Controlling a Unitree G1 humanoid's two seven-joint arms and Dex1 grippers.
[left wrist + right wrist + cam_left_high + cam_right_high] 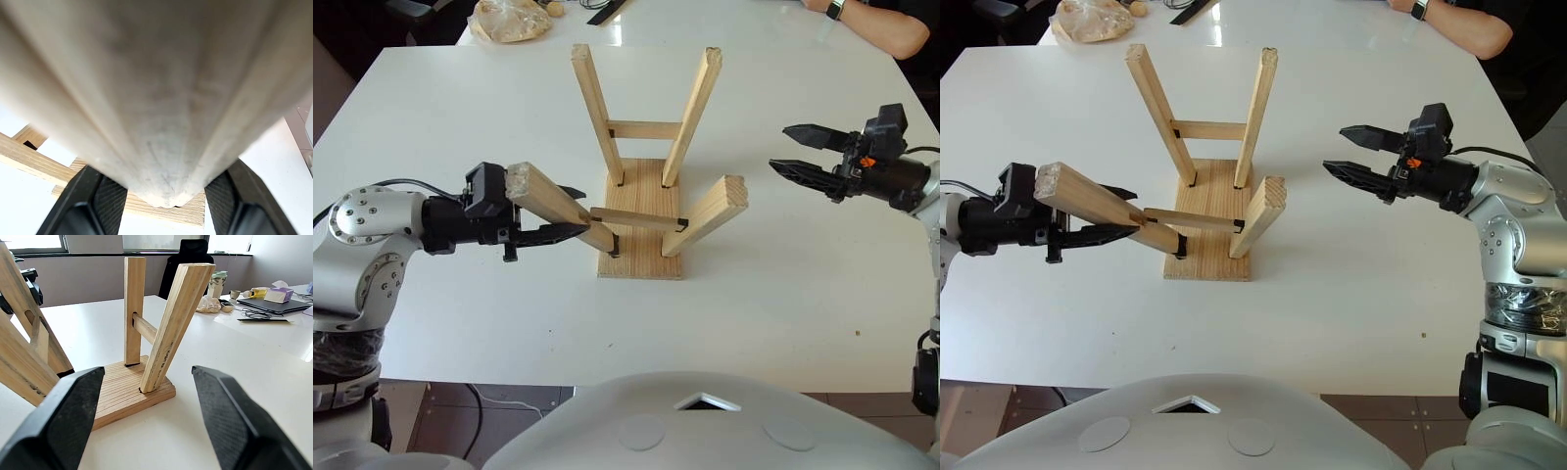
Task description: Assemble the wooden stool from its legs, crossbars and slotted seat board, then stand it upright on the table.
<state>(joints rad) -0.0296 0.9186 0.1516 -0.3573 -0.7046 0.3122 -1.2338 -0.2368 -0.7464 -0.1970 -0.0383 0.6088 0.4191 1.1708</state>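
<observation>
While left gripper (579,211) clamps pale wooden stool leg (546,199) on slotted seat board (641,253), right gripper (779,147) hangs nearby, jaws apart

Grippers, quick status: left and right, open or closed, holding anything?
Left gripper: closed on a stool leg.
Right gripper: open, holding nothing.

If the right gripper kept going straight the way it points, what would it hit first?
Probably the leaning pale wooden stool leg nearest it, which sits between the fingers of the open right gripper in its wrist view, just above the slotted wooden seat board. Height is hard to judge.
</observation>
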